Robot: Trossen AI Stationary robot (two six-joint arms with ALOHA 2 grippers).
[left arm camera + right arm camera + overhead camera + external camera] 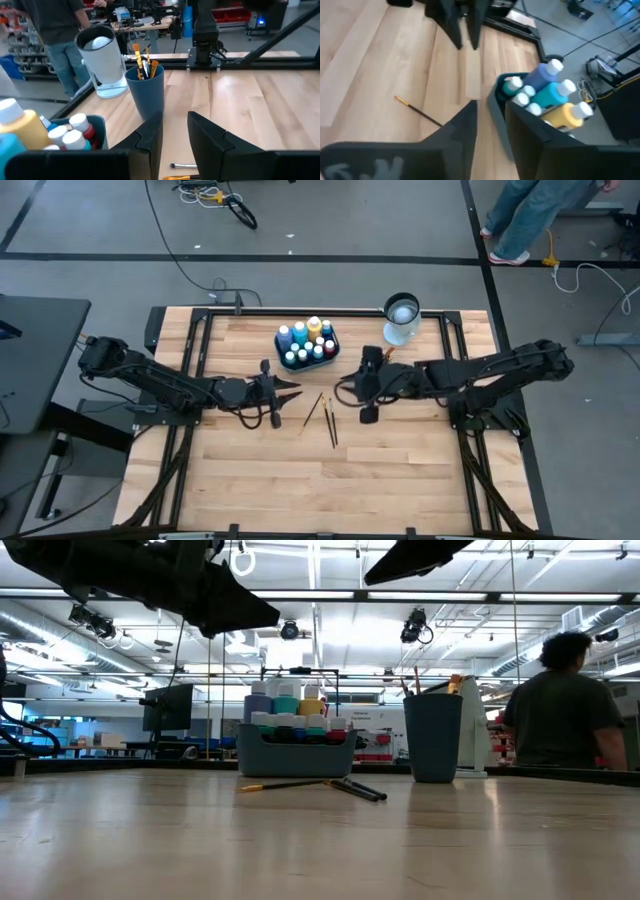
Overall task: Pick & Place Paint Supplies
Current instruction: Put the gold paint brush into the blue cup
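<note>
Here, three thin dark-handled brushes (325,416) lay loose on the pale wooden table (400,480), between the two claws and just below their level. Their long axes ran roughly from the table's far side to its near side; two lay close together and near parallel, while the third (312,410) slanted away from them. Which end carried the bristles could be told. Beyond the brushes stood the teal rectangular tray (333,340), packed with upright small paint bottles (300,335). The dark blue cup (145,92), beside the tray, held further brushes upright.

The left gripper (292,389) hung above the table with its jaws parted and empty. The right gripper (368,416), likewise parted, held nothing.

Judged step: approach to a loose brush. The next move called for jaws set across the handle, then a low descent.
</note>
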